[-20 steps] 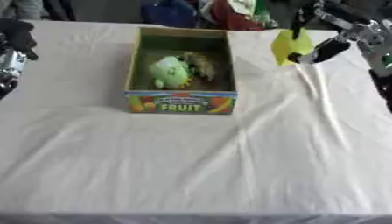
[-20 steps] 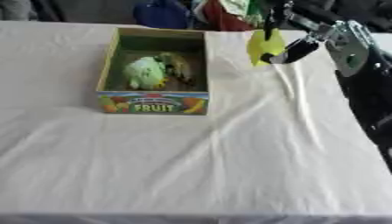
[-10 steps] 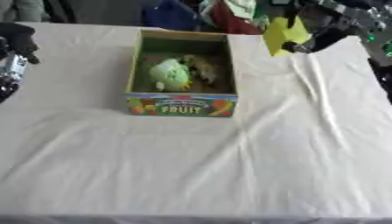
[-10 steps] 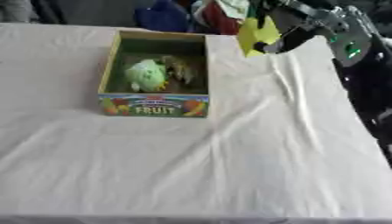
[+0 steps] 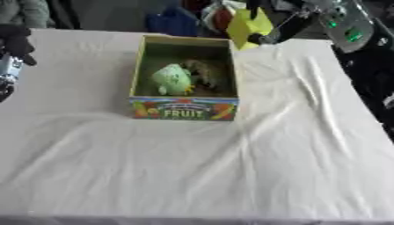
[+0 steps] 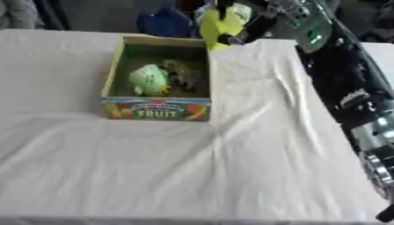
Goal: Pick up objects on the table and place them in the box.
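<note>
Right hand [image 6: 240,27]: it comes in from the top right; its fingers are curled round a yellow thing [image 6: 218,25] and hold it up in the air; the hand is dark and partly behind the thing, so I cannot see each finger well.
Yellow thing: it looks like a block and bright yellow; it hangs just past the far right corner of the box [image 5: 184,80], not over the middle of it; it does not touch the box or the cloth.
Box: it is open on top and says FRUIT on the front; it sits on the white cloth [image 5: 231,167]; inside lie a pale green thing [image 5: 172,79] and a brown thing [image 5: 206,74], side by side.
Left hand [image 5: 14,41]: it shows at the left edge, well apart from the box; its dark fingers look curled and hold nothing.
What could go wrong: if the fingers let go here, the yellow thing may hit the far wall or fall outside onto the cloth; it needs to come nearer, over the open part, first.
Another worry: the box is already partly full; the yellow thing may land on the green thing and lean on the wall, not drop flat.
One more: if the hand comes down too low, it may bump the corner and push the box along the wrinkled cloth.
</note>
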You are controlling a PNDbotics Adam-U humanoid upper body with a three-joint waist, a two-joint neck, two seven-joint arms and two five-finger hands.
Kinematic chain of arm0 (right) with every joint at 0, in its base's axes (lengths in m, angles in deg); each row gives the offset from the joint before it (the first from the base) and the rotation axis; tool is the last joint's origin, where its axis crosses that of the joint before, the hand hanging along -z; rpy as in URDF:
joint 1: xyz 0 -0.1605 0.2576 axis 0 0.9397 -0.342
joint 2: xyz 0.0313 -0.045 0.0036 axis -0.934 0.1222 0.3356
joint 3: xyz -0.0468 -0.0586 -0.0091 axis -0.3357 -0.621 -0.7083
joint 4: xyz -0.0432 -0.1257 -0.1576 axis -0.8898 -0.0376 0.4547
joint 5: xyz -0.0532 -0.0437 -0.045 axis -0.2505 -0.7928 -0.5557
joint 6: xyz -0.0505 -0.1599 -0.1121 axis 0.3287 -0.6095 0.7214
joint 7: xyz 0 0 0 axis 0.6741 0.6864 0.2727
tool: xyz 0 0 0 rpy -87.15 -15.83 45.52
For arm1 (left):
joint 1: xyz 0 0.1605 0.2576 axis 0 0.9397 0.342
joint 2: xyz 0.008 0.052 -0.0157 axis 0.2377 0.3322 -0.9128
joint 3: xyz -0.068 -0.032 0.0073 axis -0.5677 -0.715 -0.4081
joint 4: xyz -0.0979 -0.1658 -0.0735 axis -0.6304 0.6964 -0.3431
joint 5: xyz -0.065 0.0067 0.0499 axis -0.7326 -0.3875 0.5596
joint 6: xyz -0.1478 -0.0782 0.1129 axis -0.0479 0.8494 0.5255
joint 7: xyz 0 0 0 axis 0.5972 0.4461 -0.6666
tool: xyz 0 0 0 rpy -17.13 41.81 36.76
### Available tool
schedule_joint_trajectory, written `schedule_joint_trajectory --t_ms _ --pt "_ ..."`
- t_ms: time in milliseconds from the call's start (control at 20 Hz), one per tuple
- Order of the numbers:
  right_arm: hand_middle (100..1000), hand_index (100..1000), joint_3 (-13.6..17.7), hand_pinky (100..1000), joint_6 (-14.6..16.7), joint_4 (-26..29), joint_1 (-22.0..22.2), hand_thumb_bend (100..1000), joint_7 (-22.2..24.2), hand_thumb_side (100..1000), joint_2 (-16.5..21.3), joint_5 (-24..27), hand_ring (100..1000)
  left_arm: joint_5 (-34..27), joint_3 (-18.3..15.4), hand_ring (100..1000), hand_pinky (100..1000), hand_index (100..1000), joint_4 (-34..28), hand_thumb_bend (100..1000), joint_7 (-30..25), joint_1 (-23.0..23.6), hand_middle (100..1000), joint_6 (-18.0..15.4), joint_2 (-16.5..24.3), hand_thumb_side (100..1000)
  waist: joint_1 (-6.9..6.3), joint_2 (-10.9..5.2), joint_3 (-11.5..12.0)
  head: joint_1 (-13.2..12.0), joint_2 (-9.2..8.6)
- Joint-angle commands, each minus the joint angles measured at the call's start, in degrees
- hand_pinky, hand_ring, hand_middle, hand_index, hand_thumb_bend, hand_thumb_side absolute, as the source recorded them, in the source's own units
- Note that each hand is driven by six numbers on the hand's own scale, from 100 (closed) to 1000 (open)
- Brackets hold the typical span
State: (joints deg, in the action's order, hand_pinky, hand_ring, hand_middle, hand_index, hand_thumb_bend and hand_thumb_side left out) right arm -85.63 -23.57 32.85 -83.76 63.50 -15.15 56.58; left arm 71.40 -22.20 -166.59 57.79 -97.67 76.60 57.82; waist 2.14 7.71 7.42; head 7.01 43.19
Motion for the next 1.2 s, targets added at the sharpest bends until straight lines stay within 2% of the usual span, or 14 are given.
schedule_joint_trajectory --t_ms 50,400,500,550,700,750,800,850,1000,1200 --pt "484 520 1.3 682 -0.5 -2.4 -1.9 324 -0.3 100 -1.7 -2.4 653 -0.4 0.2 492 611 717 -1.5 246 -0.5 -1.3 512 -0.1 0.1 662 -0.39 -1.01 0.4 1.0 -0.61" --pt "493 532 1.5 684 0.4 -5.9 -2.3 350 -3.1 100 -6.5 -8.9 660 -0.8 0.7 492 611 717 -1.6 246 -1.0 -2.0 512 -0.1 -0.8 663 -0.81 -0.70 1.8 2.1 -1.50" --pt "504 547 1.3 685 1.0 -6.1 -2.2 443 -4.1 100 -7.5 -11.2 668 -0.9 0.8 492 610 717 -1.5 245 -1.1 -2.1 512 -0.1 -1.0 664 -0.86 -0.55 2.1 2.4 -1.88" --pt "523 567 1.1 688 1.4 -6.1 -2.2 423 -4.7 144 -8.0 -12.2 675 -0.9 0.8 492 611 717 -1.5 245 -1.1 -2.1 512 -0.1 -1.1 665 -0.90 -0.48 2.3 2.4 -2.02" --pt "597 657 0.5 702 2.4 -5.5 -2.0 468 -6.4 290 -8.8 -14.7 703 -0.8 0.8 492 611 717 -1.6 245 -1.3 -2.1 512 -0.1 -1.2 666 -0.96 -0.37 2.4 2.4 -2.19" --pt "653 726 0.2 713 2.8 -5.2 -1.9 494 -6.9 365 -8.9 -15.4 725 -0.8 0.8 492 611 716 -1.5 244 -1.2 -2.1 512 -0.1 -1.2 667 -0.95 -0.34 2.3 2.4 -2.25" --pt "679 755 0.0 718 3.2 -4.8 -1.9 510 -7.1 400 -9.0 -15.9 735 -0.8 0.7 492 611 716 -1.5 244 -1.2 -2.0 512 -0.1 -1.2 667 -0.93 -0.31 2.2 2.3 -2.28" --pt "739 804 -0.3 735 3.5 -4.4 -1.8 553 -7.2 474 -9.0 -16.2 759 -0.7 0.6 492 611 717 -1.5 244 -1.2 -2.0 512 0.0 -1.2 669 -0.88 -0.27 2.1 2.3 -2.33" --pt "803 850 -1.2 760 4.6 -3.1 -1.9 598 -6.4 528 -8.6 -16.0 792 -0.6 0.5 492 611 717 -1.4 244 -1.1 -1.9 512 0.0 -1.2 670 -0.73 -0.17 1.7 2.0 -2.47" --pt "864 882 -2.1 789 5.3 0.1 -1.7 625 -4.8 519 -7.0 -12.7 830 -0.5 0.2 491 611 716 -1.2 243 -0.8 -1.6 512 0.0 -0.9 672 -0.62 0.04 0.6 1.3 -2.75"
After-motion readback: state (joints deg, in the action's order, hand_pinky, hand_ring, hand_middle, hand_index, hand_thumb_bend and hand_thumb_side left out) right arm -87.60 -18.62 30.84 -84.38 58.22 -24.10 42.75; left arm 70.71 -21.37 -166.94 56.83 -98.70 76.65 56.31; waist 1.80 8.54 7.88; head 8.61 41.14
